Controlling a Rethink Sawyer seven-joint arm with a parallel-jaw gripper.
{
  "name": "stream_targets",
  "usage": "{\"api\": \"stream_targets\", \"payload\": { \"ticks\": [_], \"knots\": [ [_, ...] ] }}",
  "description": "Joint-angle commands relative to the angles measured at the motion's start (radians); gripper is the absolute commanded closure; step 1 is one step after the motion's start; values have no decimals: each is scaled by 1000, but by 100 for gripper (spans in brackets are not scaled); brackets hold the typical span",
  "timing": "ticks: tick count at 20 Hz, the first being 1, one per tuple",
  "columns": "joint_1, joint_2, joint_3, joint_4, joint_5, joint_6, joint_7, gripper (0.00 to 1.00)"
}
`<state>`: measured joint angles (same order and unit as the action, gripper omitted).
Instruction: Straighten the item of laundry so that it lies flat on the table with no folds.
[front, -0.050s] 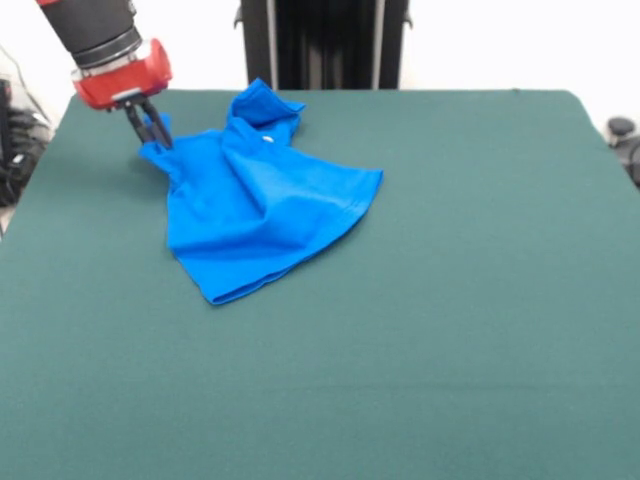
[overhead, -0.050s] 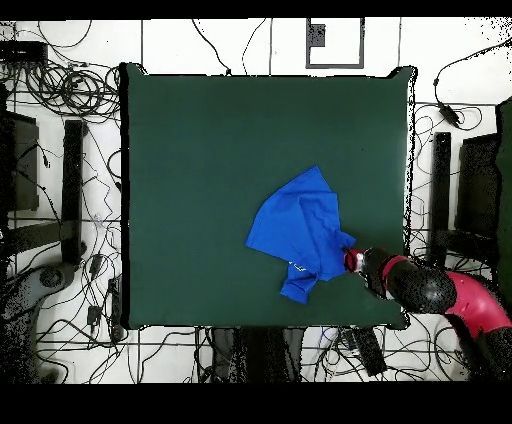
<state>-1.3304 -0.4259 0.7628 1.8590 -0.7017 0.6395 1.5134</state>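
A bright blue T-shirt (front, -0.050s: 258, 205) lies crumpled on the dark green table (front, -0.050s: 450, 300), toward its far left in the front view. Folds run across the shirt and one part is bunched up at its far end. My gripper (front, -0.050s: 155, 135) hangs from the red and black arm at the shirt's left corner, its dark fingers pinched on a bit of the blue fabric there. From overhead, the T-shirt (overhead, -0.050s: 300, 230) sits near the table's (overhead, -0.050s: 200, 150) lower right, and the gripper (overhead, -0.050s: 349, 258) meets its right edge.
Cables and dark equipment (overhead, -0.050s: 70, 180) surround the table on the floor. The table's edge (front, -0.050s: 70, 110) runs close to the left of the gripper. A black post (front, -0.050s: 320, 40) stands behind the table's far side.
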Motion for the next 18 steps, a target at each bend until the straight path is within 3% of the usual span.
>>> {"api": "stream_targets", "payload": {
  "ticks": [1, 11, 18],
  "knots": [
    [25, 49, 72, -81, -42, 109, -334, 100],
    [36, 50, 64, -78, -50, 94, -314, 100],
    [30, -160, 103, 81, -13, 56, -196, 100]
  ]
}}
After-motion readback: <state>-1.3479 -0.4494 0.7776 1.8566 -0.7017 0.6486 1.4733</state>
